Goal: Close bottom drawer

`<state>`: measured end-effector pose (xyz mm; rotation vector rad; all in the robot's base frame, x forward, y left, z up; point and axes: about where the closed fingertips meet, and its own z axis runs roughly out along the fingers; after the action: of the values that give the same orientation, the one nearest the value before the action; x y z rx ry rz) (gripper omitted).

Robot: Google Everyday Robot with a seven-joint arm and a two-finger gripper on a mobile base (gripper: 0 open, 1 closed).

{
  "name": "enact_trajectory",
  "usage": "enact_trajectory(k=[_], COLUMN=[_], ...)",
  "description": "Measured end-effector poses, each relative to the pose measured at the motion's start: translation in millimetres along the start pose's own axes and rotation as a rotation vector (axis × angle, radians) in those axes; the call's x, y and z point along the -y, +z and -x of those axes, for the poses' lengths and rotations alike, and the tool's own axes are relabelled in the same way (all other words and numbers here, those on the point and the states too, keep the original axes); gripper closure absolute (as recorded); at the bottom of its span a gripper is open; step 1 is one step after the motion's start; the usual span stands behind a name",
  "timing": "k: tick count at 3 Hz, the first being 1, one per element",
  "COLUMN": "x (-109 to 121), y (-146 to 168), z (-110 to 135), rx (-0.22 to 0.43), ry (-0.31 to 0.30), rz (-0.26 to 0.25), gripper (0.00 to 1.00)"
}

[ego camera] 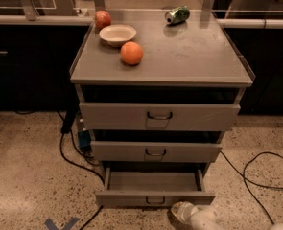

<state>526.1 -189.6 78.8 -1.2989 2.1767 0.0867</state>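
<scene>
pale rounded gripper low at the frame's bottom edge, on a whitish arm entering from the lower right. whether it is open or closed: cannot tell. nothing seen held. its tip sits just below the right part of the bottom drawer's front; contact with the front cannot be told.

bottom drawer: grey metal, narrowest front of the three, just up and left of the gripper, pulled out the farthest of the stack. small dark wire handle at the centre of the front, just left of the gripper. plain grey tray behind the front, nothing seen in it.

above the gripper: mid-sized grey drawer, slightly out, dark gap over it. higher up, tall wide grey drawer, also slightly out. inside of both hidden.

room: speckled terrazzo floor lies bare to the left of the gripper, with a blue tape cross far left at the bottom edge. a black cable runs down the cabinet's left side. to the right of the gripper a thin black cable loop lies on the floor, near the arm.

well above the gripper, on the grey cabinet top: a round orange fruit near the front left; a shallow cream bowl behind it, nothing seen inside; a red apple at the back left; a green drink can on its side at the back.
</scene>
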Motion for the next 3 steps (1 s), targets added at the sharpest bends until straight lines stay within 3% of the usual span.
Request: enact_trajectory(k=[1, 2, 3], x=[12.7, 9.8, 17.8], y=[30.7, 51.1, 54.8], z=[-28.8, -27.5, -1.4], rx=[0.009, 0.044, 0.076], ry=[0.264, 0.37, 0.351], rz=[-0.117, -0.194, -0.227], gripper=[1.0, 1.0, 0.84])
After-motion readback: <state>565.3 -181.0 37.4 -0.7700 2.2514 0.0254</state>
